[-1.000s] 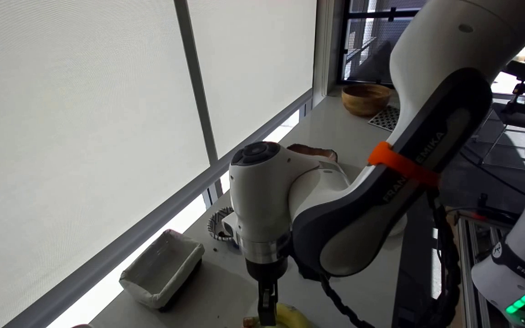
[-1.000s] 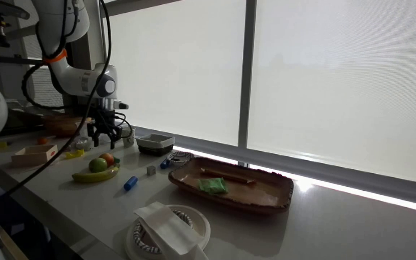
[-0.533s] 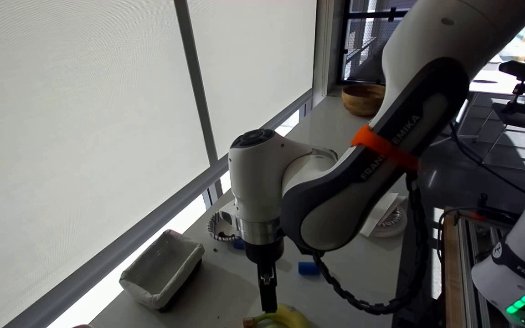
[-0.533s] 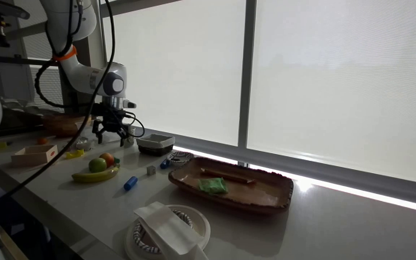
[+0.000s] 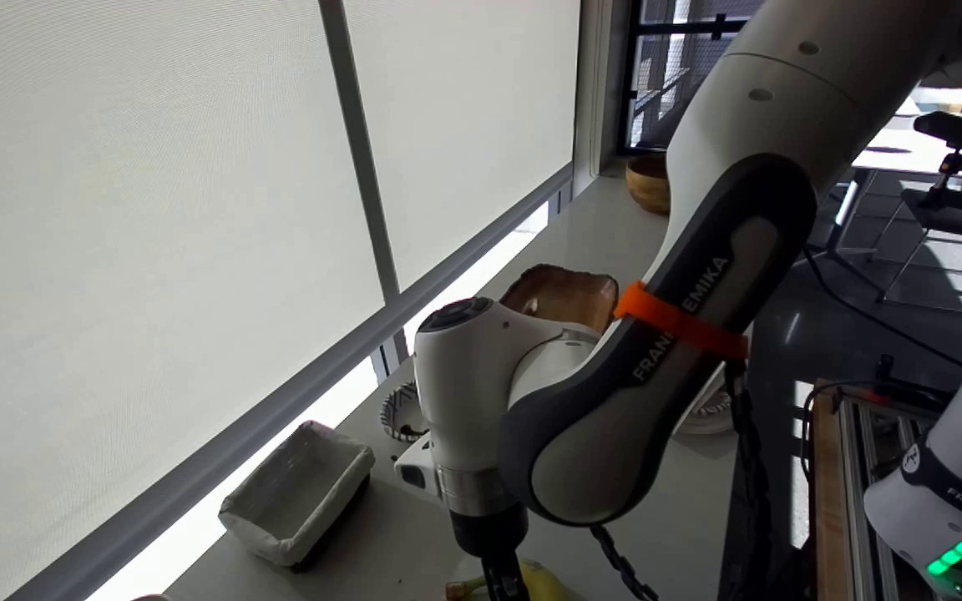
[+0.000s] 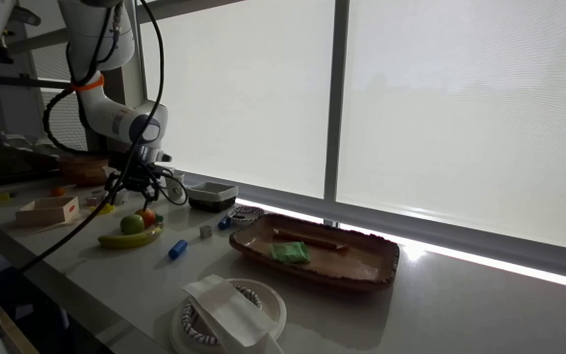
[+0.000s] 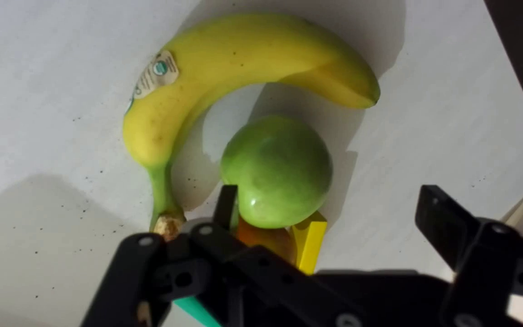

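Gripper (image 7: 327, 195), black: fingers spread, above a green fruit (image 7: 277, 172); in the wrist view one fingertip overlaps the fruit's edge, contact uncertain.
Banana (image 7: 252, 50): curved around the fruit's side, sticker (image 7: 158, 73) plain in the wrist view.
Red-orange fruit (image 6: 147, 218): mostly covered there, fuller in an exterior view.
Blue cylinder (image 6: 178, 250), gray cube (image 6: 206, 231): in an exterior view, outside the wrist view.
Lined basket (image 5: 331, 505): both exterior views.
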Robot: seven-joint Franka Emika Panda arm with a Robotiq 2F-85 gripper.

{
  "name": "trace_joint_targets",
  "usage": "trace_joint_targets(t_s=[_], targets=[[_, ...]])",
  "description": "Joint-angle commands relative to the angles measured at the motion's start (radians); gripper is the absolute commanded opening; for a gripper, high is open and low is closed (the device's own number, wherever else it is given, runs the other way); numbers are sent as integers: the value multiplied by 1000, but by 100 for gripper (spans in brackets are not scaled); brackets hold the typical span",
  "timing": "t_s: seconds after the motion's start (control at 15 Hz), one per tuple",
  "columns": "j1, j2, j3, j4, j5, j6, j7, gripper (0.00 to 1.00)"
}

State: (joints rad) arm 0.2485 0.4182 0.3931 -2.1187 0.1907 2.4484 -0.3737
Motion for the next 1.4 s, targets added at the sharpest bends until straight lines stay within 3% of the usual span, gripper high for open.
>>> trace_joint_targets(t_s=[0.0,0.33,0.73,0.8,0.87,1.0,1.33], targets=[[59,47,-46,0,-86,62,117,100],[138,90,-125,-2,-201,181,339,100],[174,118,-148,3,-236,198,424,100],[175,118,-149,2,-237,197,428,75],[176,118,-149,2,-238,196,432,74],[176,114,-148,-1,-239,197,433,58],[155,82,-135,-25,-225,219,414,55]])
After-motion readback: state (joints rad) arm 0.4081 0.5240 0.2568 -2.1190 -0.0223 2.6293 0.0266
